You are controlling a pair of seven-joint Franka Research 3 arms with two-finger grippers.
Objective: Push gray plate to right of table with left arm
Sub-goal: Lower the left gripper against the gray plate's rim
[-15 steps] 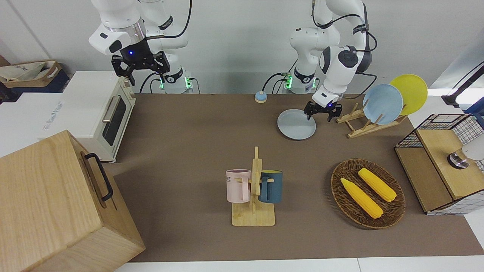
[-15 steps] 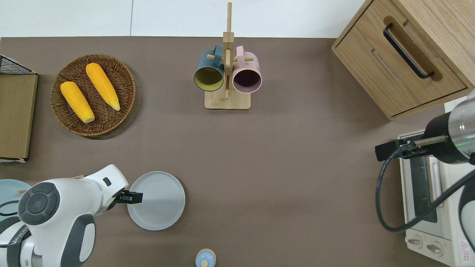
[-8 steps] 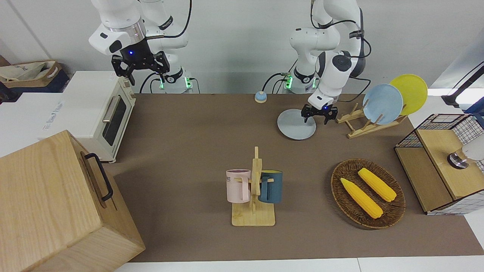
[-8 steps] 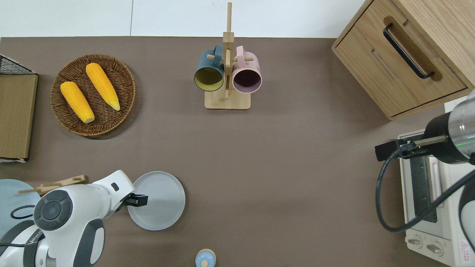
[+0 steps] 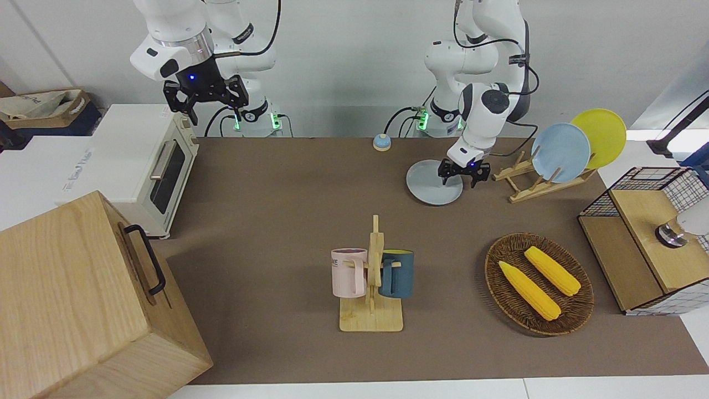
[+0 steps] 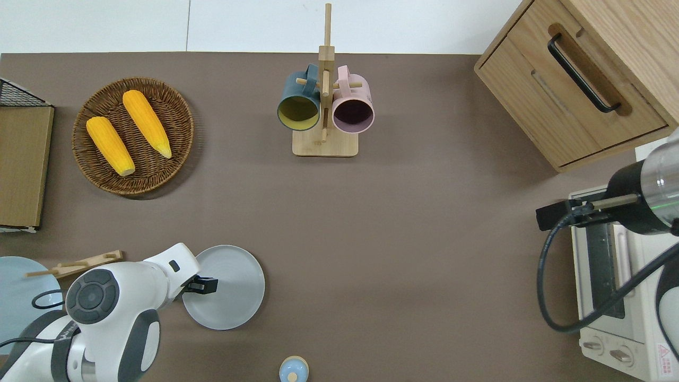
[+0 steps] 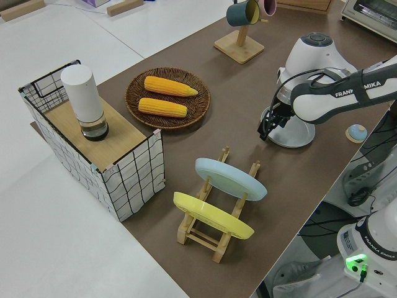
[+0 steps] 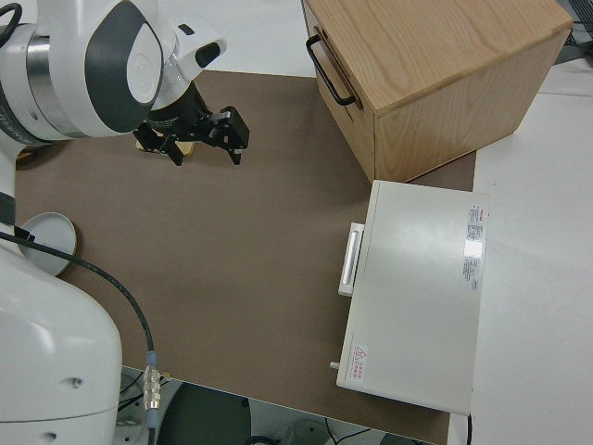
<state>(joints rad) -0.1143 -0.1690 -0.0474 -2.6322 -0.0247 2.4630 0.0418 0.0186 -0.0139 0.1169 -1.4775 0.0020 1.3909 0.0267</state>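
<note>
The gray plate (image 5: 431,187) (image 6: 228,289) (image 7: 293,134) lies flat on the brown table (image 5: 277,194), near the robots' edge. My left gripper (image 5: 459,180) (image 6: 205,285) (image 7: 268,126) hangs low at the plate's rim on the side toward the left arm's end of the table. It is open, one finger over the plate's edge and the other just outside it, holding nothing. My right gripper (image 5: 205,102) (image 8: 206,139) is parked, open and empty.
A wooden rack with a sky-blue and a yellow plate (image 5: 559,152) stands beside the gray plate. A wicker basket of corn (image 5: 538,282), a mug rack (image 5: 372,277), a small bell (image 5: 381,143), a toaster oven (image 5: 149,166) and a wooden cabinet (image 5: 83,299) also occupy the table.
My left gripper has come down a little at the plate's rim. The plate has not moved, nor has the right arm.
</note>
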